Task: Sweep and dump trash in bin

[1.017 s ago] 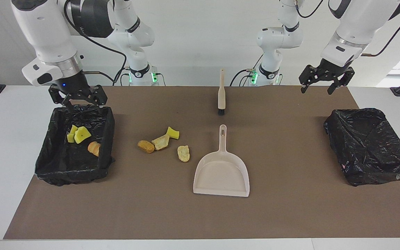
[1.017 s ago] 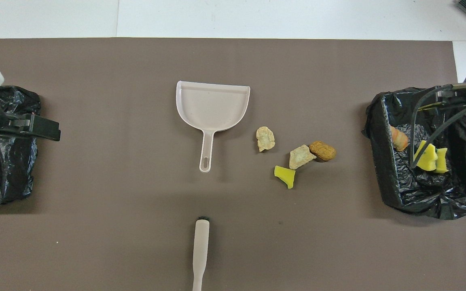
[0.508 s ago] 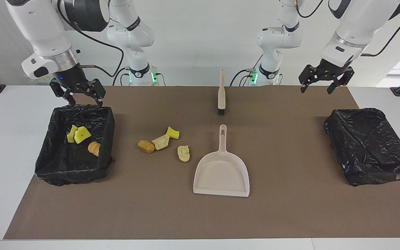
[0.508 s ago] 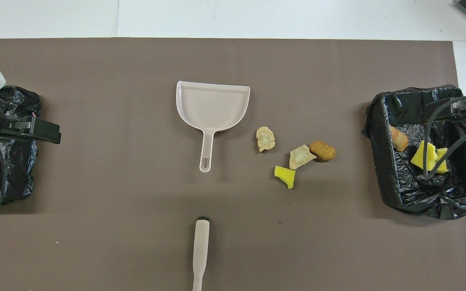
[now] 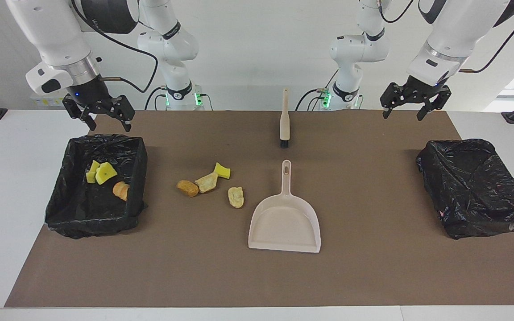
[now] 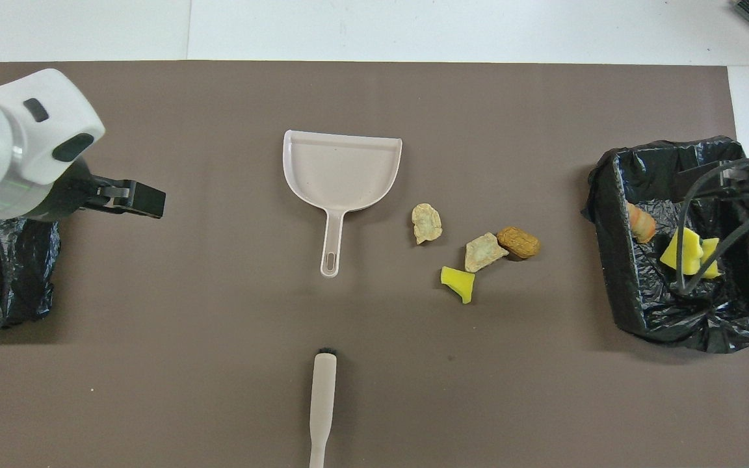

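right pincer: wide open, empty, raised over the table edge of the lined bin.
left pincer: wide open, empty, waiting.
trash in that bin: three scraps.
trash on table: four scraps, yellow sponge and crusty brown lumps, beside dustpan, unswept.
brush: untouched.

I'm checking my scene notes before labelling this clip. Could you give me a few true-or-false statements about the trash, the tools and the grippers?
1. The dustpan holds trash. False: it is empty.
2. Four scraps lie on the mat beside the dustpan. True.
3. The right gripper grips the brush. False: it is open, raised by the bin holding scraps.
4. The left gripper is open and holds nothing. True.
5. The other bin holds sponge pieces. False: none show there.
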{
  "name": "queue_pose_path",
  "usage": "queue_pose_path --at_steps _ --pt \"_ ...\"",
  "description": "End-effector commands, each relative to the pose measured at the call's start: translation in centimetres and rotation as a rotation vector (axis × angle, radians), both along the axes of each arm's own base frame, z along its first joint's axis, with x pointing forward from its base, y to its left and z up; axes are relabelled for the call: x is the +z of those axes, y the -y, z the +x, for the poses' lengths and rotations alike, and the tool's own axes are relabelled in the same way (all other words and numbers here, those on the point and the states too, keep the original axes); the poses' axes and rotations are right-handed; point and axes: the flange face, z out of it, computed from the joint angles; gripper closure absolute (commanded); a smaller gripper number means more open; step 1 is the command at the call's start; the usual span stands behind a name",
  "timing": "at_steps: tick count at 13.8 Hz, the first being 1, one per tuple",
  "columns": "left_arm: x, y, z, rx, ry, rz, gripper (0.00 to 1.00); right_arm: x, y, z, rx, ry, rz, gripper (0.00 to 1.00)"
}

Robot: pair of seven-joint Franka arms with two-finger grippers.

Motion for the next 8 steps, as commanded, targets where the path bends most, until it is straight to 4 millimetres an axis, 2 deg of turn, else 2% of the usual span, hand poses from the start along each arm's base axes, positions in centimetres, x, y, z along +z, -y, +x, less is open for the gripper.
queue_pose_path --at_steps 1,5,6,8 --pt "-2.6 3.6 0.7 -0.016 0.006 0.008 0.00 0.3 -0.1 -0.3 -0.013 -0.006 0.019 0.00" --pt "-7.2 9.3 1.7 0.025 0.004 -0.006 0.00 0.3 0.0 -0.3 -0.014 -0.006 0.019 0.00" --pt "-8.8 10.5 2.1 0.041 0.001 -0.009 0.00 0.3 -0.1 -0.3 -0.013 -0.006 0.019 0.00" --pt "-13.6 14.9 2.5 0.086 -0.011 -0.017 0.00 0.3 -0.1 -0.3 -0.013 -0.006 0.019 0.00"
